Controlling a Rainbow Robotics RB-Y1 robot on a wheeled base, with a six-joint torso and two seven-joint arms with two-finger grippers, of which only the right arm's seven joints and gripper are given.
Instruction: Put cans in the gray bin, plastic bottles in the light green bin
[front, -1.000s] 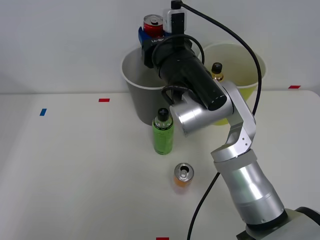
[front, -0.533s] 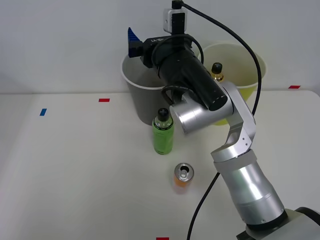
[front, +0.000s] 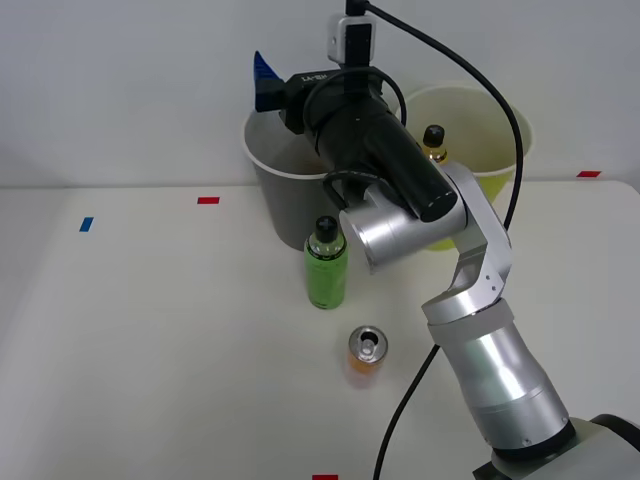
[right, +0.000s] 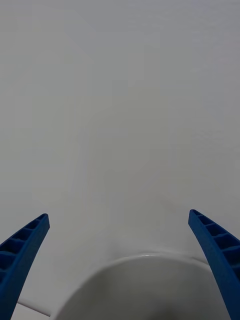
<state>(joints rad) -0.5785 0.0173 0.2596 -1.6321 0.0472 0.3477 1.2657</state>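
My right gripper (front: 285, 72) hangs open over the gray bin (front: 275, 190) at the back of the table, nothing between its fingers. In the wrist view the blue fingers (right: 22, 250) stand wide apart, framing the gray bin's pale rim (right: 145, 257) and the white wall. An orange can (front: 367, 355) stands upright in the table's middle. The green plastic bottle (front: 326, 265) stands just in front of the gray bin. The amber bottle (front: 434, 142) shows at the light green bin (front: 490, 120); whether it is inside, I cannot tell. My arm hides part of both bins.
Red tape marks (front: 208, 200) and a blue one (front: 86, 224) lie on the white table. A black cable (front: 470, 70) loops from the wrist over the light green bin. A white wall rises directly behind the bins.
One second ago the gripper held a red can above the gray bin. The fingers have opened and the can is gone from them. The arm has barely moved.
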